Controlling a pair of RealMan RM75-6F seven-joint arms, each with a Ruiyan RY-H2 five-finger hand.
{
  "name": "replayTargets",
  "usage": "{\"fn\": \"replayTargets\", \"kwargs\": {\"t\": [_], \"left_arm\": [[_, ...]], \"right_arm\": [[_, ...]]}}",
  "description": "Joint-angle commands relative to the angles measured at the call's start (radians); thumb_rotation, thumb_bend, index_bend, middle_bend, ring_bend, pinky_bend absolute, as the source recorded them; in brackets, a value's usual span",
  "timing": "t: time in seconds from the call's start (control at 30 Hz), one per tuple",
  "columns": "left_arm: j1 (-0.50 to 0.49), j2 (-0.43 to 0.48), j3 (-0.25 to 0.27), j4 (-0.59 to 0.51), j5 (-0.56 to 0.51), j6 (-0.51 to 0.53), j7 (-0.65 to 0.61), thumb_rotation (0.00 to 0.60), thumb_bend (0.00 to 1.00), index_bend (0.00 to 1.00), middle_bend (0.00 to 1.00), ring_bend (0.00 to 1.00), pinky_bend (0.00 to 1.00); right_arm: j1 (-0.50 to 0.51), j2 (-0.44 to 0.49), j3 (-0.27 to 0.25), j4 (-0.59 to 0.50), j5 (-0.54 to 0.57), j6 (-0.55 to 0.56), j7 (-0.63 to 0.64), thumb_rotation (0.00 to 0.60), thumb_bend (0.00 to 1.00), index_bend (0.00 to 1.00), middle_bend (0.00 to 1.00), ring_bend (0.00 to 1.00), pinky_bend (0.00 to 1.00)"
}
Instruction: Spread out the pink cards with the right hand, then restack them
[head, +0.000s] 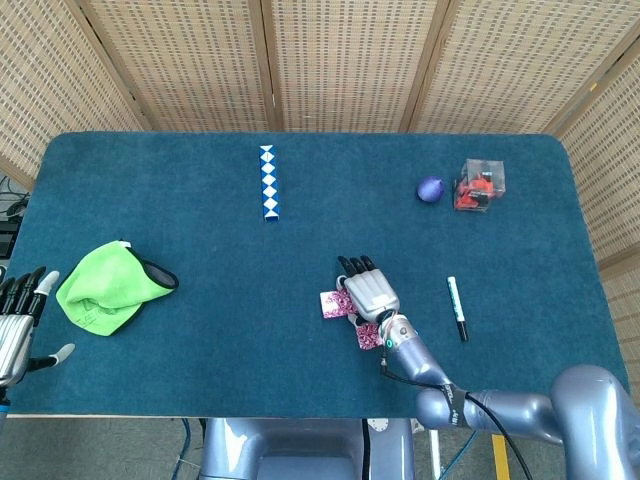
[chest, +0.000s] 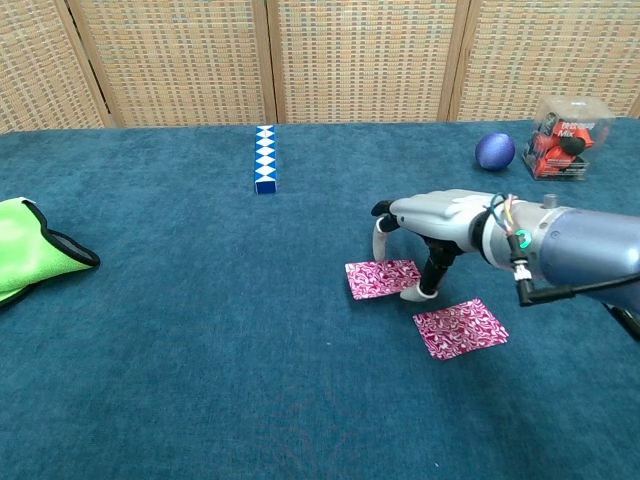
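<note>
Two pink cards with a white swirl print are mid-table, one lifted just off it. One card (chest: 383, 279) is under the right hand (chest: 430, 225), thumb and finger gripping its edges, long axis running 3 to 9 o'clock. The other card (chest: 460, 328), at its 4 o'clock, lies apart, tilted. The left hand (head: 15, 325) rests spread, empty.

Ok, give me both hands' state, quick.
Left hand: open, holds nothing, at the table edge.
Right hand: grips a pink card between thumb and finger.
</note>
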Motion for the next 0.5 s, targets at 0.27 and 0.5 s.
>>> {"fn": "replayTargets", "kwargs": {"t": [0.27,0.5], "left_arm": [[-0.001,0.003,0.002,-0.002,0.002,-0.003,-0.001,0.6,0.0,0.0,0.0,0.0,0.0],[0.0,0.001,0.002,-0.003,0.003,0.0,0.006,0.6,0.0,0.0,0.0,0.0,0.0]], "right_arm": [[-0.113,0.095,-0.101,-0.081,-0.175,0.078,0.071,0.6,0.34,0.54,0.0,0.0,0.0],[-0.148,0.109,-0.134,-0.081,-0.253,0.095,0.071,0.6,0.34,0.54,0.0,0.0,0.0]]}}
